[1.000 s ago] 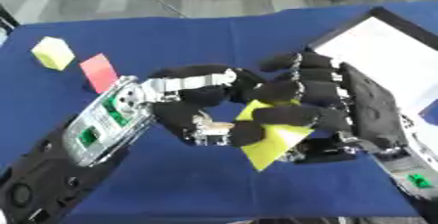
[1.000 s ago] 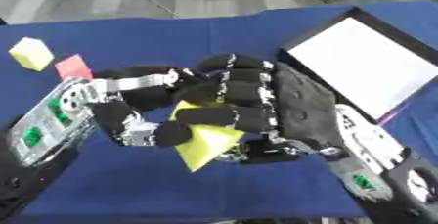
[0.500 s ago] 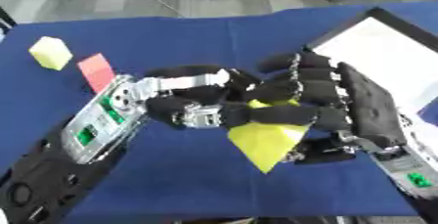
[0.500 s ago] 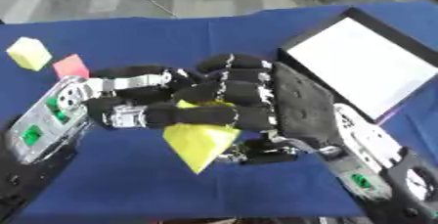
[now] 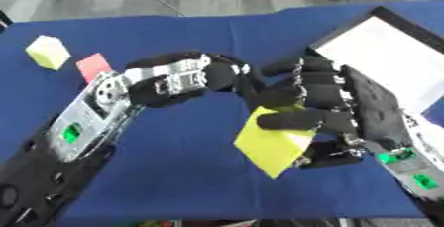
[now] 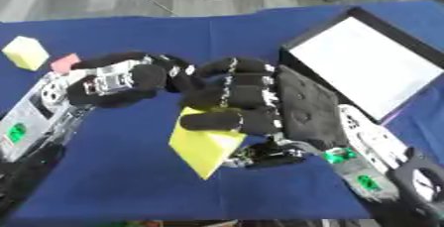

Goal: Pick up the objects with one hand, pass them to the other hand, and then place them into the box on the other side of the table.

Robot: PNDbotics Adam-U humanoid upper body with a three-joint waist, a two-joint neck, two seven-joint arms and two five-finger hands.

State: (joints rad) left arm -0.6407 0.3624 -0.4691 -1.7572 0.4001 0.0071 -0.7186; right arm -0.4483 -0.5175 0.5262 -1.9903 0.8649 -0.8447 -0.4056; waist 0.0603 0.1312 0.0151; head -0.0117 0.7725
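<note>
**Two hands meet around a yellow block**

The yellow block (image 5: 271, 144) is in the middle of the frame, held up above the blue desk (image 5: 173, 171). It hangs tilted, with one corner pointing down.

The right hand (image 6: 260, 107) comes in from the lower right. Its fingers (image 5: 304, 119) curl over the top of the yellow block, and its thumb sits at the block's lower right side. So this hand is pinching the block.

The left hand (image 5: 204, 75) comes in from the lower left. It is just to the upper left of the block, and its fingertips reach in where the right hand's fingers are. The fingers look bent, but it is hard to tell if they touch the block, because the two black hands overlap there.

The box (image 6: 364, 67) lies at the right side of the frame on the desk. It has a dark rim and a white inside.

At the upper left of the frame, a pale yellow cube (image 5: 48, 51) and a pink block (image 5: 93, 65) sit on the desk, near each other, the pink one showing right beside the left hand's wrist.
</note>
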